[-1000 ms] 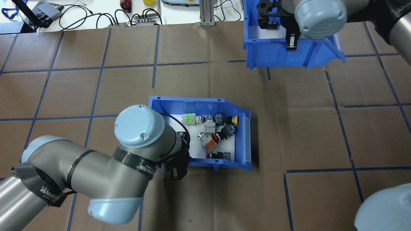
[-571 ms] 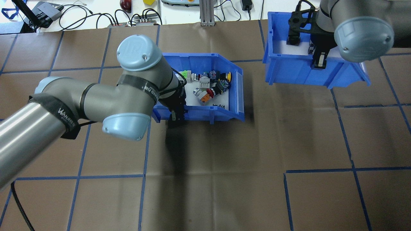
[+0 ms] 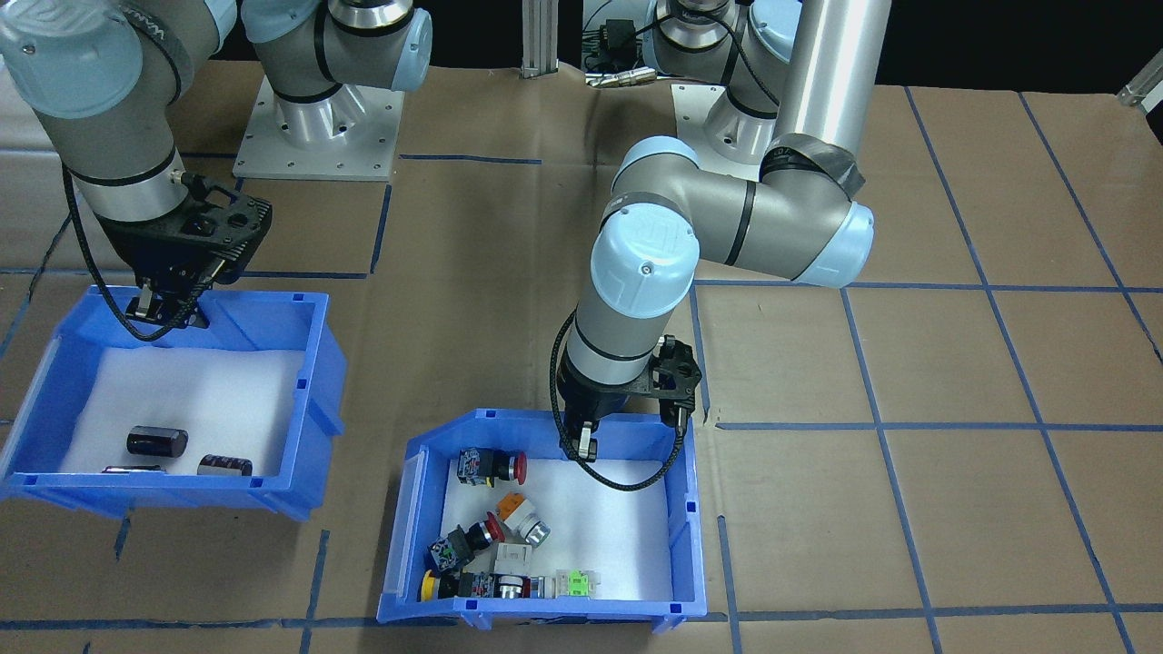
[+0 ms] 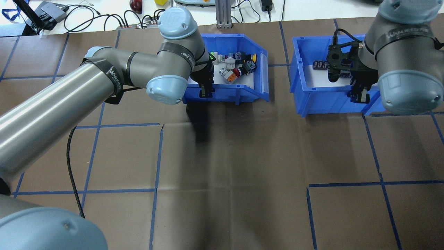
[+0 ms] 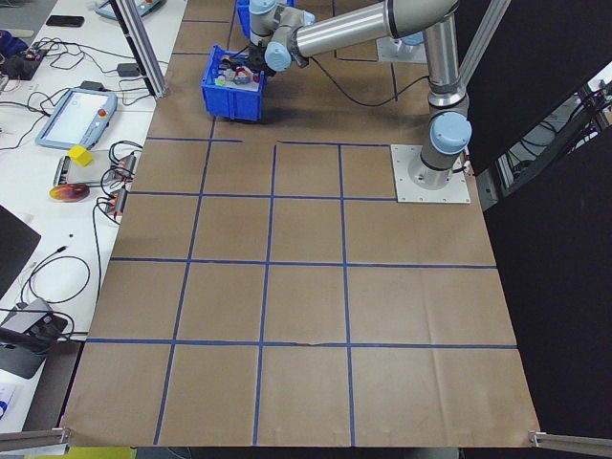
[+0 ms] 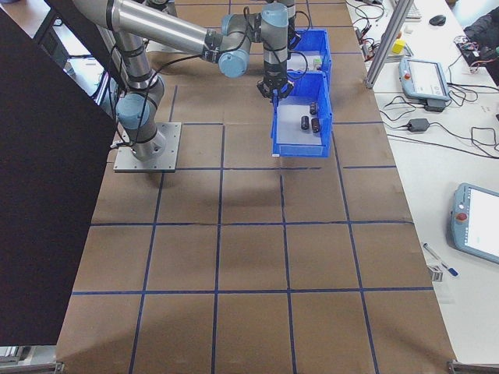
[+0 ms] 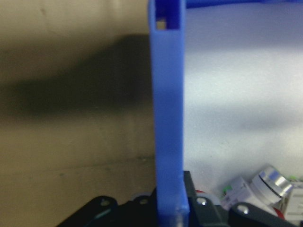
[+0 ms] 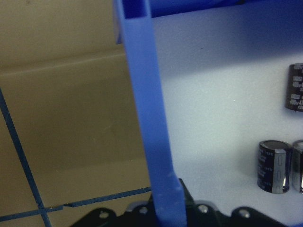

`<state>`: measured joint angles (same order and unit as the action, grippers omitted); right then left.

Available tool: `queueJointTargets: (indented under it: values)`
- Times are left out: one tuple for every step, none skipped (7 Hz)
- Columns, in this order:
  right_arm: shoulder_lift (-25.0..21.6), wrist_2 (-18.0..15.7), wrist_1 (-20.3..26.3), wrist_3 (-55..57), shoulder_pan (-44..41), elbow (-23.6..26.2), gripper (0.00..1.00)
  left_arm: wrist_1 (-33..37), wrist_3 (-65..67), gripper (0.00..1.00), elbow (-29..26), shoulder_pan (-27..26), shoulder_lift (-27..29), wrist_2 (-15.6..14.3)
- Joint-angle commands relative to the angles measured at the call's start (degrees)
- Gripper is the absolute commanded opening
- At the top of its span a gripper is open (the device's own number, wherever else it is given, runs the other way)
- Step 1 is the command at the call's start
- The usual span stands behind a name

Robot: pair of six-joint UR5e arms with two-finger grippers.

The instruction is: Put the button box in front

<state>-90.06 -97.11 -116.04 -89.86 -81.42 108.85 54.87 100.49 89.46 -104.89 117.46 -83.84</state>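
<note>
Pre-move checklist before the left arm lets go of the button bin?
1. Left gripper fingers clamped on the near wall of the blue plastic bin of push-button switches: ok.
2. Bin resting on the brown paper-covered table: cannot tell.
3. Bin at the table's far edge: ok.
4. Switches inside, on the white foam: ok.
5. Gap to the blue plastic bin of black cylinders: ok.
6. Right gripper on that bin's wall: ok.

Two blue bins are held by the grippers: the button box (image 3: 686, 509) and the cylinder bin (image 3: 313, 363). The button box holds about seven push-button switches (image 3: 491, 466) (they overlap, so the count is rough): two red-headed, one yellow, one orange, one green, the others grey or white. The cylinder bin holds three black cylinders (image 3: 156, 441). Two robot arms reach in, the left arm (image 3: 727, 218) and the right arm (image 3: 100, 109).
</note>
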Motion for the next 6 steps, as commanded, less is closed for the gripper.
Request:
queueJointTargets:
  values:
    - [-2.1, 0.1, -0.9, -2.5, 2.0, 2.9, 0.05, 0.0, 0.2, 0.01, -1.8, -0.4, 1.5, 0.2]
    - [-2.1, 0.1, -1.0, -2.5, 2.0, 3.3, 0.05, -0.1, 0.0, 0.01, -1.7, -0.5, 1.9, 0.3]
    - [-2.6, 0.1, -0.9, -2.5, 2.0, 3.4, 0.05, 0.0, -0.8, 0.01, -1.6, -0.6, 2.0, 0.9]
    - [-2.8, 0.1, -0.9, -2.5, 2.0, 3.4, 0.05, 0.0, -0.9, 0.01, -1.2, -0.6, 2.0, 1.2]
    - [-2.9, 0.0, -0.7, -2.5, 2.0, 3.5, 0.05, 0.0, -0.9, 0.01, -1.0, -0.7, 2.0, 1.2]
    - [-2.9, 0.0, -0.6, -2.5, 2.0, 3.5, 0.05, 0.0, -0.9, 0.02, -0.7, -0.8, 2.1, 1.2]
